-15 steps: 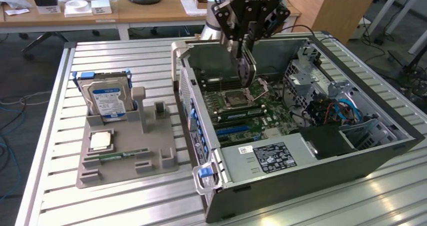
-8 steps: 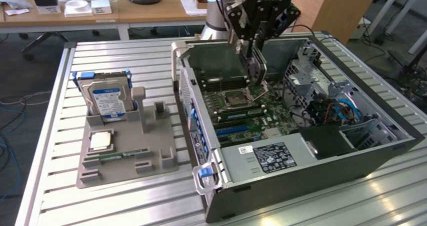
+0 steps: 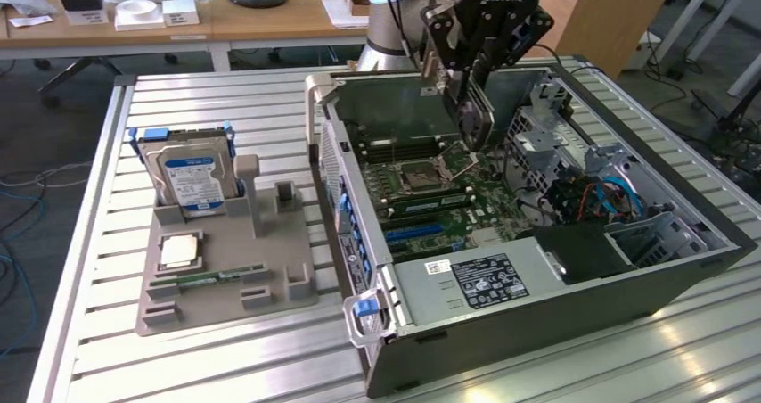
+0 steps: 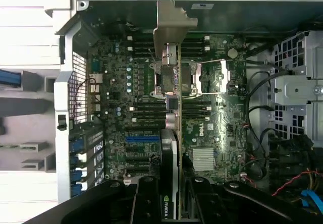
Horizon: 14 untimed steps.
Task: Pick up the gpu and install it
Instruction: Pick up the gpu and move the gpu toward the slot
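Note:
The gpu (image 3: 468,107) hangs edge-down above the open computer case (image 3: 666,278), over the motherboard (image 3: 440,198). My gripper (image 3: 470,60) is shut on its upper part. In the wrist view the gpu (image 4: 171,133) runs away from the fingers (image 4: 146,196) as a thin green board with a black cooler, and its silver end bracket (image 4: 169,24) points toward the case's rear wall. The card floats above the motherboard (image 4: 212,128) near the processor socket (image 4: 194,77), apart from the slots.
A grey holder tray (image 3: 226,287) sits on the slatted metal table (image 3: 238,367) at the exterior view's left, holding a hard drive (image 3: 191,176), a processor (image 3: 178,250) and a RAM stick (image 3: 208,278). Cables and drive cages (image 3: 583,180) fill the case's right side.

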{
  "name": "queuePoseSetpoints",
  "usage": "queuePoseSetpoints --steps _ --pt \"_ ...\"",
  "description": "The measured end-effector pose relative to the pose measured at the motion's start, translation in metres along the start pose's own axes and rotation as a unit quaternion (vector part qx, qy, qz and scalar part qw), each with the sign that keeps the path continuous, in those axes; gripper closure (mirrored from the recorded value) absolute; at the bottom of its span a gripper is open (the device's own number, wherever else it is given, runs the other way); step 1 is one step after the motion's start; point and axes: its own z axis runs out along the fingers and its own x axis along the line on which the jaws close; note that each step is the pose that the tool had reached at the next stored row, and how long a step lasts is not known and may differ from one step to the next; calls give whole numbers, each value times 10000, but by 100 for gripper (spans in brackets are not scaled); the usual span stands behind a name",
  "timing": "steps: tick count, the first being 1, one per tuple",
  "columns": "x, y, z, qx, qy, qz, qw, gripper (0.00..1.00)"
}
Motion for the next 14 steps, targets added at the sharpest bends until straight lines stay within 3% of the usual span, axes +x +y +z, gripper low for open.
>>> queuePoseSetpoints --steps 6,14 --pt "-120 4 3 -1 0 -2 10000 73" --pt "-140 5 4 -1 0 -2 10000 73"
